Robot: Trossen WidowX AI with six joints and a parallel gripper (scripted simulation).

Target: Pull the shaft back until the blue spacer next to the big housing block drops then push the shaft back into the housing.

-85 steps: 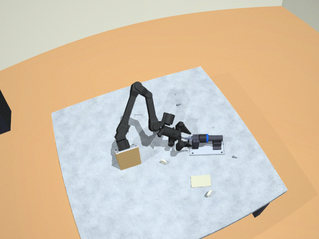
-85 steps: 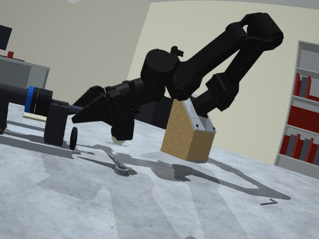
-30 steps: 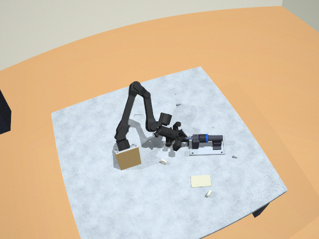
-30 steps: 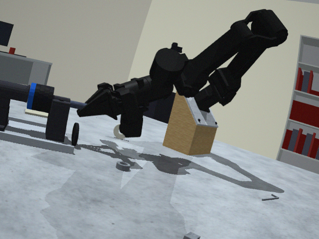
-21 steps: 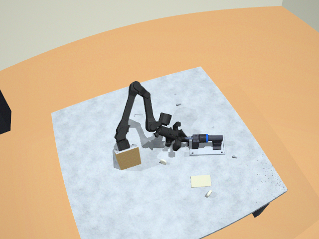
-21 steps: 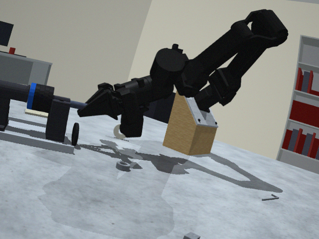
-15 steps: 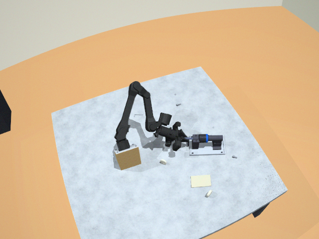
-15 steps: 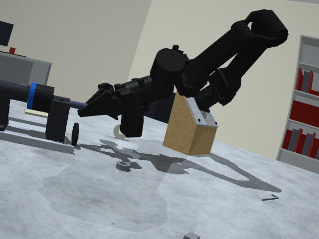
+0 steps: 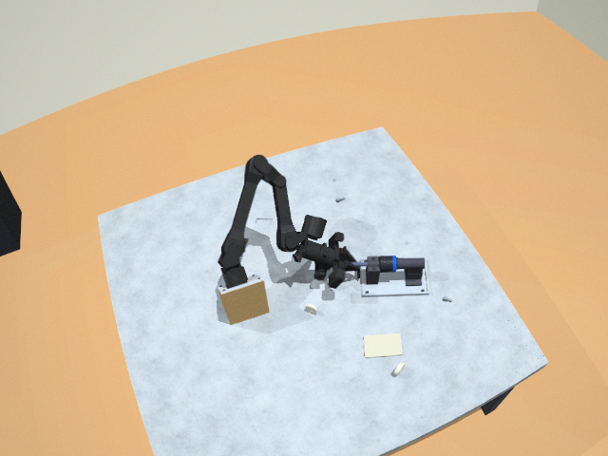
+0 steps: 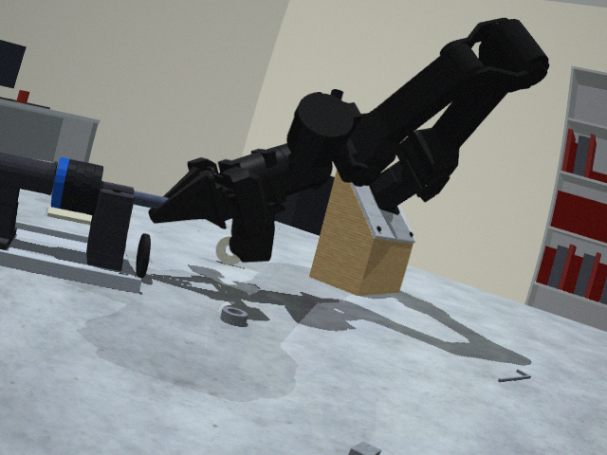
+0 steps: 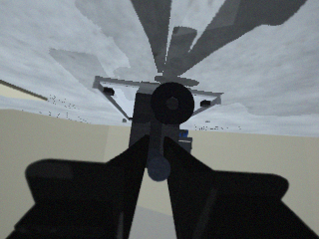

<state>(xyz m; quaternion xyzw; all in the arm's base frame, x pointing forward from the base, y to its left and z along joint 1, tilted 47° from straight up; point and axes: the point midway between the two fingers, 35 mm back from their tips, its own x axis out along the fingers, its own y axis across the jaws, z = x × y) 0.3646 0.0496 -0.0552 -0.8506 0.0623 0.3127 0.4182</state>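
Clearly, the gripper (image 9: 354, 265) (image 10: 159, 209) (image 11: 156, 139) pinches the shaft (image 9: 360, 263) (image 10: 147, 198) (image 11: 159, 168); beside the housing block (image 9: 410, 263) (image 10: 29, 169), the blue spacer (image 9: 394, 263) (image 10: 61, 182) sits up off the table (image 9: 245, 383) (image 10: 342, 406) (image 11: 259, 70).

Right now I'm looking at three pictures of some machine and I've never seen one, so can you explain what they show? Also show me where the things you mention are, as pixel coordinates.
The machine is a jointed black arm standing on a wooden block (image 9: 245, 301) (image 10: 340, 245). The first picture looks down from above, the second from beside the table, and the third from the arm's wrist, past its fingers.

The end effector (image 9: 354, 268) (image 10: 159, 208) (image 11: 156, 139) is closed on a thin shaft (image 9: 360, 263) (image 10: 147, 198) (image 11: 159, 169), which runs into a fixture with dark supports. On it sits a blue ring (image 9: 394, 263) (image 10: 61, 182), beside black ones.

On the table lie a pale yellow pad (image 9: 383, 345) (image 10: 68, 215), a bent metal key (image 9: 264, 218) (image 10: 514, 378) and a few small round parts.
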